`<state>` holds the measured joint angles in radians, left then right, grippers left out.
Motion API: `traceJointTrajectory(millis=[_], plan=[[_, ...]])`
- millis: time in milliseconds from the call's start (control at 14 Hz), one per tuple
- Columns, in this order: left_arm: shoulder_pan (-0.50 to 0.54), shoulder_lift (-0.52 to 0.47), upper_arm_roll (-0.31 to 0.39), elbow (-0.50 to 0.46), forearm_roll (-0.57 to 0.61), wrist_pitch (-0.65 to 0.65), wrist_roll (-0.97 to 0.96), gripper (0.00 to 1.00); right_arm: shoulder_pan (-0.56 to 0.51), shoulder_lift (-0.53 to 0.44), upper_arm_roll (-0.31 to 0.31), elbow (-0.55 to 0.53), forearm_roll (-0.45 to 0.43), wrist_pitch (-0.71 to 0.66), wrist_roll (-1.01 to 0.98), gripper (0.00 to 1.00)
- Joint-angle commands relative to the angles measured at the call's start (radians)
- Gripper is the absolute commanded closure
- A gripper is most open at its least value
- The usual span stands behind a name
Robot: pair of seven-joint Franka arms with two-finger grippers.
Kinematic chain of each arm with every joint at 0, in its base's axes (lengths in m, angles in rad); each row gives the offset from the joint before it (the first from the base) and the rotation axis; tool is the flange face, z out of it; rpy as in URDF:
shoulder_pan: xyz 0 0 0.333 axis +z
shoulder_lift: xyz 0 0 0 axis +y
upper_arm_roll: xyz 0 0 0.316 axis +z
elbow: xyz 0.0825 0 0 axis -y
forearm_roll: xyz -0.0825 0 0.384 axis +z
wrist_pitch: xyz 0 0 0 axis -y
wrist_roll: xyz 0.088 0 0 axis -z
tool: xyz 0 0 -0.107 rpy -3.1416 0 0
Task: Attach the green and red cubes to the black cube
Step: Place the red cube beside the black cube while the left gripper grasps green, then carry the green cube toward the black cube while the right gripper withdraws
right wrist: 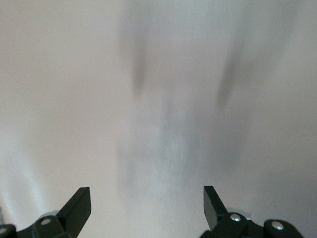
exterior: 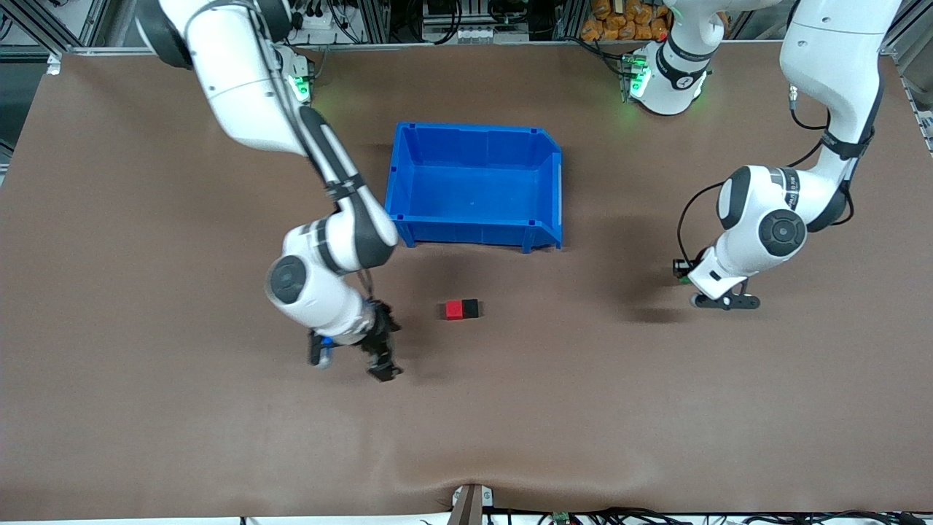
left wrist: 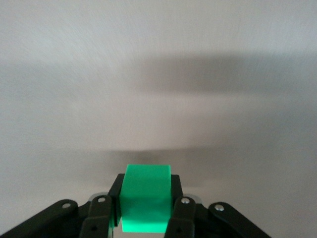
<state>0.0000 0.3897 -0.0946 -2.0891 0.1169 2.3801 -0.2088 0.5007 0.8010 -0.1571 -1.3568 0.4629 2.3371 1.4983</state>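
The left claw (left wrist: 146,218) clamps the green cube (left wrist: 146,204) over bare counter (exterior: 656,408) toward the left arm's end. The right claw (exterior: 383,350) hangs spread wide, empty, beside the red cube (exterior: 455,310), which touches the black cube (exterior: 470,308) mid-counter.

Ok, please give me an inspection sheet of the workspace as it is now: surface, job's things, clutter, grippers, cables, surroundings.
Surface: brown table, bare apart from the items below.
Job's things: red cube and black cube lie side by side, touching, nearer the front camera than the blue bin; green cube is in the left gripper.
Clutter: blue bin, nothing seen in it.
Grippers: left gripper shut on the green cube, toward the left arm's end of the table; right gripper open, holding nothing, near the cube pair.
Cables: black cable loops along the left arm.
Surroundings: metal frame, wiring and orange items along the table's top edge in the front view.
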Motion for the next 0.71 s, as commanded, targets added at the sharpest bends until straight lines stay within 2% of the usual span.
traceJointTrajectory(millis=[0, 214, 500, 643], plan=[[-0.044, 0.038, -0.005, 0.163, 0.004, -0.131, -0.174, 1.0, -0.077, -0.034, -0.028, 0.088, -0.068, -0.237, -0.122, 0.0], [-0.127, 0.086, -0.005, 0.289, 0.004, -0.209, -0.512, 1.0, -0.149, -0.08, -0.096, 0.171, -0.104, -0.531, -0.355, 0.0], [-0.225, 0.159, -0.005, 0.376, -0.054, -0.207, -0.918, 1.0, -0.255, -0.218, -0.125, 0.173, -0.113, -0.654, -0.709, 0.0], [-0.299, 0.237, -0.005, 0.432, -0.08, -0.203, -1.117, 1.0, -0.287, -0.291, -0.151, 0.173, -0.159, -0.747, -0.887, 0.0]])
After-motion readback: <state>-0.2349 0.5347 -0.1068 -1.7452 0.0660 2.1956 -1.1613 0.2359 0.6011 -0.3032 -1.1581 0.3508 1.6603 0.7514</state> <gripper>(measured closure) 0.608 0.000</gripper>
